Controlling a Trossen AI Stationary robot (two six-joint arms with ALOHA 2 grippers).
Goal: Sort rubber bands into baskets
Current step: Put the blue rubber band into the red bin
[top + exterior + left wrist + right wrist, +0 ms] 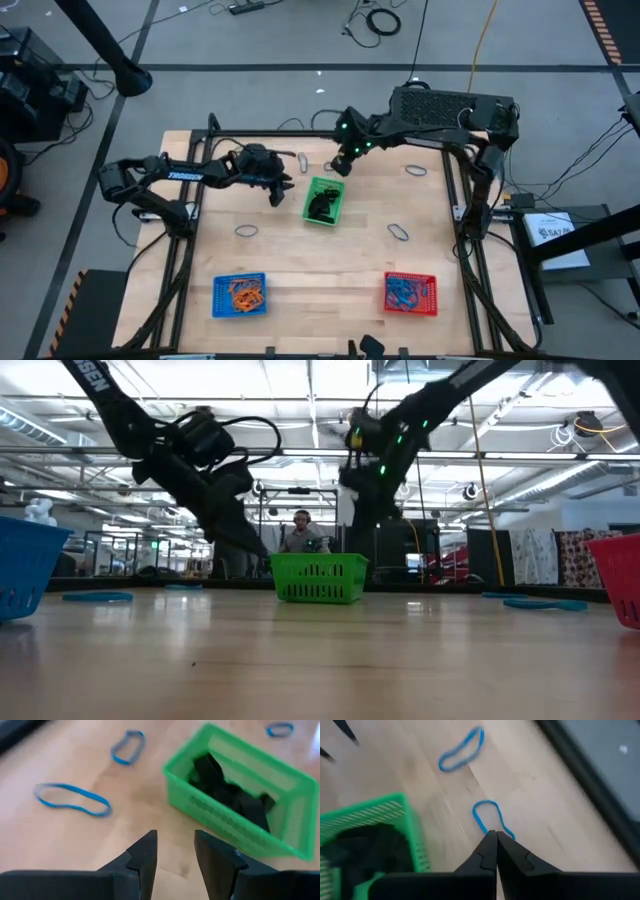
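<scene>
Pale wooden table [330, 265] amid grey floor [270, 35]

Baskets: three – blue [240, 295], green [323, 201], red [411, 293]. Loose blue bands on table: five visible [246, 231].

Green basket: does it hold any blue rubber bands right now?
No. In the left wrist view the green basket holds only black bands; the blue rubber bands lie loose on the table.
</scene>
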